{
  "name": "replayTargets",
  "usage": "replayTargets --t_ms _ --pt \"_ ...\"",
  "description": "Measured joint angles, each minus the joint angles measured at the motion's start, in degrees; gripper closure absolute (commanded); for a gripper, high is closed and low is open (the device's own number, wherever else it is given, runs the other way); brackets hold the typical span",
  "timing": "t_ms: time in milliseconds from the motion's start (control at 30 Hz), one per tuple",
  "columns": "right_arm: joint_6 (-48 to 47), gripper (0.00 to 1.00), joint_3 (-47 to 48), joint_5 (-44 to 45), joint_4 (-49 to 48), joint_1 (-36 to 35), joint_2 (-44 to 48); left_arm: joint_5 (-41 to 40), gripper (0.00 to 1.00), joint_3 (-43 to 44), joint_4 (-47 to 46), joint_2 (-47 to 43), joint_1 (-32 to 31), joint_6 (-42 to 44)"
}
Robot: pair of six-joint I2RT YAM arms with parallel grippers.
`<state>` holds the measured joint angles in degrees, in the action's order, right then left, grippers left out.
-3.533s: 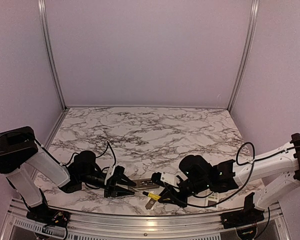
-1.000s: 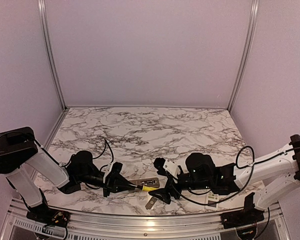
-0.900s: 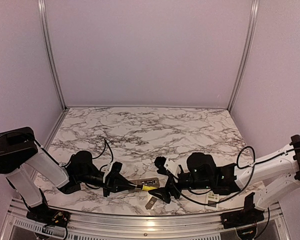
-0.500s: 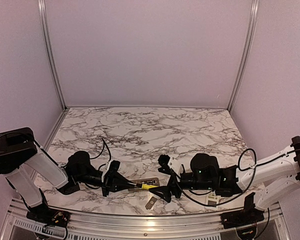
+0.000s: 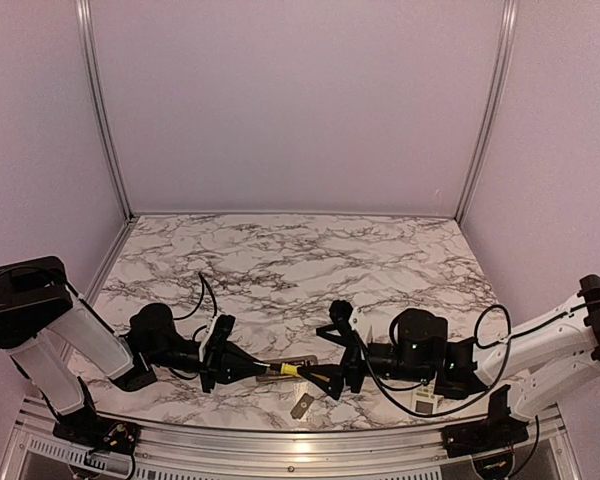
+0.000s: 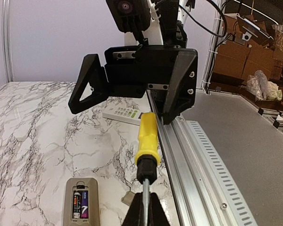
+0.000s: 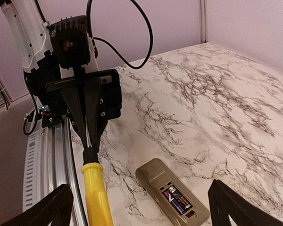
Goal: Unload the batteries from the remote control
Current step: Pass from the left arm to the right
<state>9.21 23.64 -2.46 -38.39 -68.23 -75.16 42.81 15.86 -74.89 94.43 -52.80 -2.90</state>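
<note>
– While both my arms lie low over the marble worktop [image 5: 280,260], what does the desk see, biggest thing first?

– Left gripper [image 5: 245,370], its fingers [image 6: 132,214] pinched tight on the metal shaft of the yellow-handled screwdriver [image 6: 147,141]. The right gripper [image 5: 330,357] faces it with fingers spread as wide as they go and holding nothing. The yellow handle points into the gap.

– And the remote?

– The grey remote control [image 6: 81,207] is flat on the worktop, just beside the screwdriver shaft, back up and bay uncovered. A white remote [image 6: 127,114] lies beyond, near my right arm. The flat cover plate [image 5: 302,405] rests by the front rail.

– Where are the cells?

– The batteries [image 7: 178,197] sit side by side in the open bay. I can make out one dark and one blue-violet, no more than that.

– How will they handle?

– My judgement is light, rigid, smooth and round, so apt to slip from the fingers and roll once free. They sit below the bay's rim and offer little to pinch. I would lever one end up with the screwdriver tip, then take that battery across the middle of its barrel and steady the remote so it does not skate on the marble.
</note>
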Motion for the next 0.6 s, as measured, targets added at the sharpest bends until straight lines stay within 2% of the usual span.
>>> replayTargets --t_ms 600 --pt "0.5 0.04 1.2 -0.6 -7.0 0.0 -4.9 -1.1 1.00 -1.6 -0.3 -1.4 0.0 -3.7"
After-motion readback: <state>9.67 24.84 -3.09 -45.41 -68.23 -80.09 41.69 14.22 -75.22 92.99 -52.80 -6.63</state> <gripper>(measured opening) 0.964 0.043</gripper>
